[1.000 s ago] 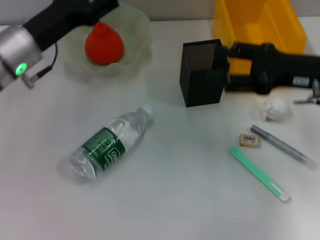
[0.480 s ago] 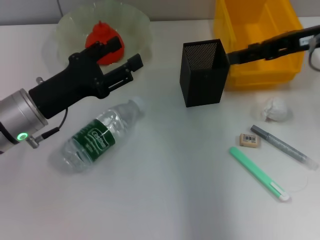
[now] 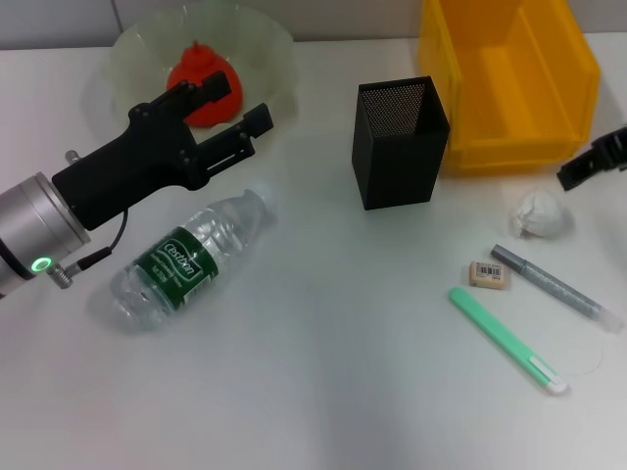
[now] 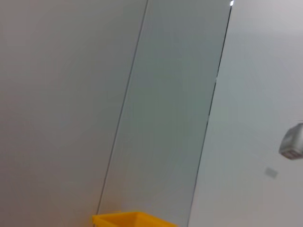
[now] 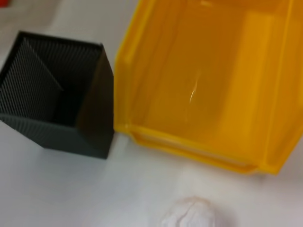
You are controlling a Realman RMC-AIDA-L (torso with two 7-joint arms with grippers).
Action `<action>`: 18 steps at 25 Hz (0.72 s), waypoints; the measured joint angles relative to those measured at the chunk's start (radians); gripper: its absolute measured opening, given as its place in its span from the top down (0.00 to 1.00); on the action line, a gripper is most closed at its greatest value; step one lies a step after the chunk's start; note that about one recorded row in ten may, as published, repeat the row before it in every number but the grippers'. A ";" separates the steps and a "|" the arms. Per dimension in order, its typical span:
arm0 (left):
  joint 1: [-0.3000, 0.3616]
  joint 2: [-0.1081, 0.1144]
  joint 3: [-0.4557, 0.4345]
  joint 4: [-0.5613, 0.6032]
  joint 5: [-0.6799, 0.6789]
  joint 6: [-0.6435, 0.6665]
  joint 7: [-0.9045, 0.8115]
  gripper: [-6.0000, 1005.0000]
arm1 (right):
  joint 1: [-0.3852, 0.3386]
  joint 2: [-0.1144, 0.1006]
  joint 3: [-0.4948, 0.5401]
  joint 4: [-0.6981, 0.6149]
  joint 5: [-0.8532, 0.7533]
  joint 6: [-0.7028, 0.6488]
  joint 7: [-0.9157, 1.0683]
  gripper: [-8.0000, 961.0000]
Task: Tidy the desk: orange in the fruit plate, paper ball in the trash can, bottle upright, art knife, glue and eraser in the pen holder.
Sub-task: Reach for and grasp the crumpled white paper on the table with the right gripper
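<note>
Counter [image 3: 323,392] surface is white, with broad bare room across its near part and between the bottle [image 3: 188,259] and the pen holder [image 3: 397,142]. The bottle lies on its side left of centre, cap pointing toward the far right, green label up. The left tool [image 3: 233,106] hangs just beyond the bottle's cap end, over the near rim of the fruit plate [image 3: 265,44]; its two fingers stand apart with nothing between them. The orange [image 3: 196,69] sits inside the fruit plate at the far left, partly hidden behind that tool.

The pen holder stands upright near the middle far side, its right wall close beside the trash can [image 3: 509,83], a narrow gap between them in the right wrist view. The trash can sits at the far right, reaching the far edge of the head view.

The paper ball [image 3: 539,213] lies on the counter just in front of the trash can, apart from it. The right tool [image 3: 600,162] shows only as a dark tip at the right edge, just beside the paper ball and the near right corner of the trash can; whether it is open or closed cannot be told.

The eraser [image 3: 489,275] lies nearer, between the paper ball and a green pen-shaped item [image 3: 507,340]. A grey pen-shaped item [image 3: 554,286] lies diagonally just right of the eraser, close to the right edge.
</note>
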 joint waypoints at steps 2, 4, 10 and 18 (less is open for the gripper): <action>-0.007 0.000 0.004 0.000 0.001 -0.019 0.000 0.23 | 0.009 0.000 -0.008 0.077 -0.004 0.042 -0.001 0.20; -0.011 -0.001 0.006 0.000 0.001 -0.024 0.000 0.23 | 0.013 -0.001 -0.011 0.101 -0.006 0.060 -0.002 0.20; -0.023 -0.001 0.008 0.000 0.001 -0.035 0.000 0.23 | 0.046 -0.001 -0.045 0.228 -0.011 0.144 -0.008 0.20; -0.025 0.000 0.002 0.000 0.001 -0.045 0.000 0.23 | 0.085 -0.002 -0.060 0.316 -0.019 0.208 -0.008 0.20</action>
